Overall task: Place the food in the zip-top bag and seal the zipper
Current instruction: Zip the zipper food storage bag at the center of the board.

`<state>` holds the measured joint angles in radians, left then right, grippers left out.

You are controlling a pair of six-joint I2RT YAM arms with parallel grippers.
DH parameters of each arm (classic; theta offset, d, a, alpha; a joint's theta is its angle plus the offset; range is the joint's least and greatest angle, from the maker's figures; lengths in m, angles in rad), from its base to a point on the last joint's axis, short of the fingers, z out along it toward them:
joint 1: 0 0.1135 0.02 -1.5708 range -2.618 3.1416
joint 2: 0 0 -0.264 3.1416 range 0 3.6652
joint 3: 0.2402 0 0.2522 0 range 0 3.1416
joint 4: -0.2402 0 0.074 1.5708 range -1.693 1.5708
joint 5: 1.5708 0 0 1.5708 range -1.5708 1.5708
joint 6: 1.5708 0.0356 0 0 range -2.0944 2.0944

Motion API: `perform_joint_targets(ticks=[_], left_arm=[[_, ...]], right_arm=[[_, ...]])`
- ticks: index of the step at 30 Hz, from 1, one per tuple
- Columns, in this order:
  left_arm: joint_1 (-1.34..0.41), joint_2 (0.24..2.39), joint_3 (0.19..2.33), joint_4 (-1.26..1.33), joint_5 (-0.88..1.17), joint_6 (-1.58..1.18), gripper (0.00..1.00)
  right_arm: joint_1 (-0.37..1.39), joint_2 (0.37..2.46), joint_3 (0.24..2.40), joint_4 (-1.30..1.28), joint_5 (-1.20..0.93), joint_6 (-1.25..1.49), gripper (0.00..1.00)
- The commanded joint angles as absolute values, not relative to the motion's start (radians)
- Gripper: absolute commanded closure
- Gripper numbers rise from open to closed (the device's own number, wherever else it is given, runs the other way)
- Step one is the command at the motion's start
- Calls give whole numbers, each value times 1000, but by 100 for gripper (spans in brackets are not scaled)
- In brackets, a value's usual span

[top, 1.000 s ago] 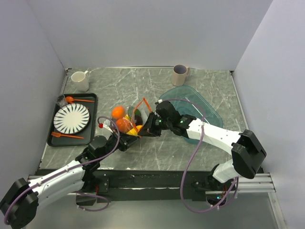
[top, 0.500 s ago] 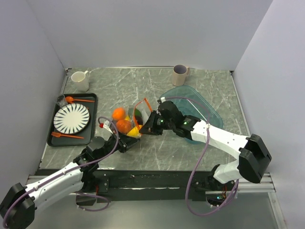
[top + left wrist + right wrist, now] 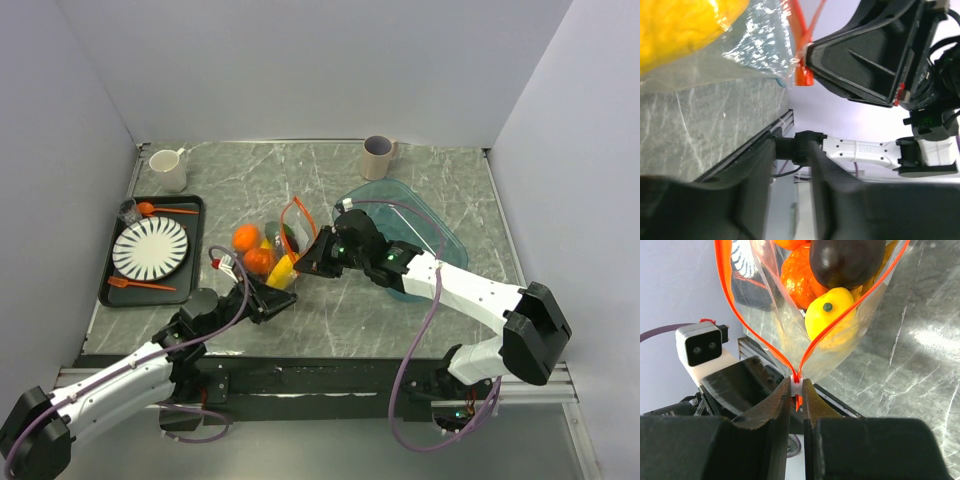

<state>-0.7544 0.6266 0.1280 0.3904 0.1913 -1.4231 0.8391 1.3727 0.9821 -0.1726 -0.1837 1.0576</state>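
Marble table (image 3: pixel 920 340), right hand (image 3: pixel 796 385) pinching zipper (image 3: pixel 724 275), food (image 3: pixel 830 315) in zip-top bag (image 3: pixel 770 305) cut off

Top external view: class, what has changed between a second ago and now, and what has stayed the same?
The left hand opened and let go of the near end of the clear crinkly plastic zip-top bag, which now lies just beyond its fingers. The bag itself barely shifted. Unchanged: the right hand stays shut on the orange-red zipper slider, and the small toy fruits remain inside the bag.
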Motion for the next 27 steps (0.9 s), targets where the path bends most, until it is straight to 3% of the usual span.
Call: perform_joint_targets(ticks=[1,4,11,16,23,27], left_arm=[[-758,621,129,488,157,-1427,48],[-758,650,158,502,138,-1407,41],[-759,735,273,396,54,-1321,44],[-758,726,239,446,3,-1384,48],[-759,621,282,220,-52,-1344,45],[-759,555,282,134,-63,-1327,44]], right_arm=[[835,1325,973,-133,-173,1063,100],[836,1319,966,-133,-186,1063,100],[836,1309,959,-129,-199,1061,100],[839,1308,959,-167,-196,1072,100],[839,1276,858,-223,-159,1065,79],[839,1253,835,-218,-149,1052,73]])
